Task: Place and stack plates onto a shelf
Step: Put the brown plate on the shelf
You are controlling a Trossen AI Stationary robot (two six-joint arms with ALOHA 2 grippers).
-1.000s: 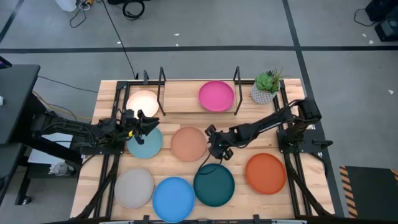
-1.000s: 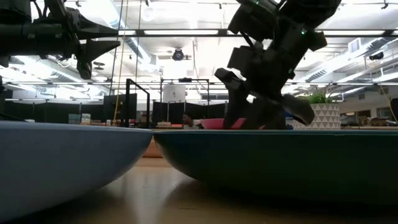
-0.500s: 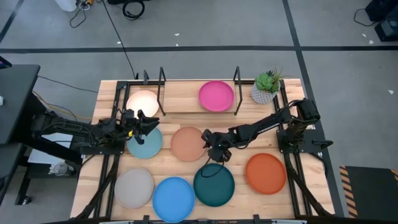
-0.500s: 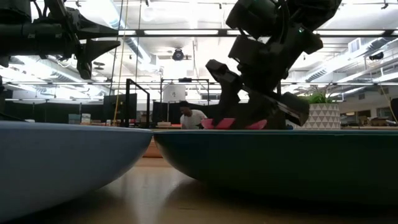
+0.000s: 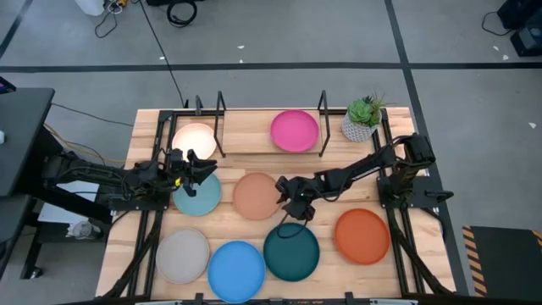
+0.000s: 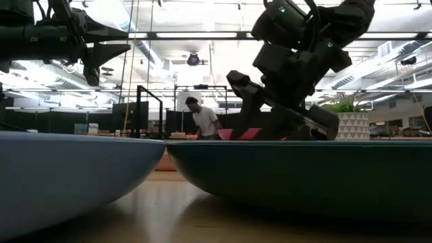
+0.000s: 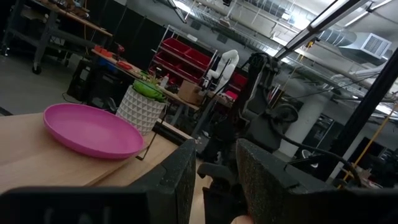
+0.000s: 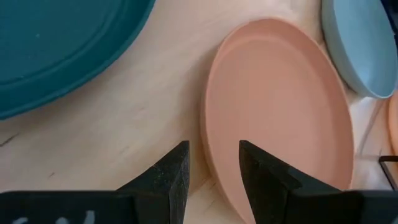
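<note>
**Right tool at the peach plate's rim, one plate on the shelf**

I count eight round, flat, matte plates. One is on the shelf, a light wood plank with thin black upright rods: the magenta plate toward its right. The other seven lie flat on the slatted wood worktop: cream plate left of the shelf, pale blue plate and peach plate in the middle row, then grey-beige plate, bright blue plate, teal plate and orange plate along the near edge. One potted plant in a white faceted pot stands at the shelf's right end.

My right tool sits over the peach plate's right rim, pointing left across the worktop; in the right wrist view its two dark fingers are parted, one over bare wood and one over the plate's edge, gripping nothing. My left tool hangs above the far edge of the pale blue plate, pointing right, fingers apart and empty.

One person is in the room behind.
</note>
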